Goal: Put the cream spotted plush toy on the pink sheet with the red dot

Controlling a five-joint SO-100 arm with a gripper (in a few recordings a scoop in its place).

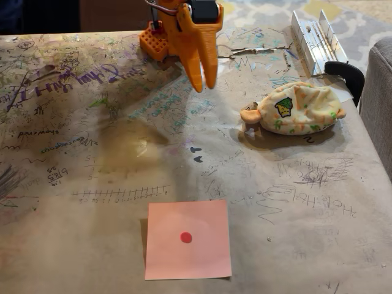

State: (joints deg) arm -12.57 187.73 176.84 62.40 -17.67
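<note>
Paper-covered table (92,184): brown, scribbled with pen marks throughout, fills most of the fixed view.

Orange arm (184,24): mounted at the far edge, left of centre, hanging over the tabletop with fingers pointed down.

Cream spotted plush toy (297,109): lies on the table at right, far half of the surface. Long axis runs roughly left to right, slightly tilted. One orange limb projects from the left end, toward the arm. Yellow-green patch faces up, left of centre on the body. Right end rests near a black clamp (346,73) and a metal rail (315,40) at the table edge.

Pink sheet with the red dot (188,239): flat, square, at the near edge, well apart from the toy and bare.

Gripper (204,78): raised above the table, fingers hanging close together with a narrow gap at the tips, holding nothing.

Governing relation: toy lies to the right of the gripper and a little nearer the camera, well apart. Sheet lies nearly straight toward the camera from the gripper. Required path, as judged: swing right, open, descend across the short axis of the toy, close, lift, then sweep left and toward the camera to the red dot.

Hazard, as judged: soft body may sag or slip in the grip; clamp stands near the toy's right end.
</note>
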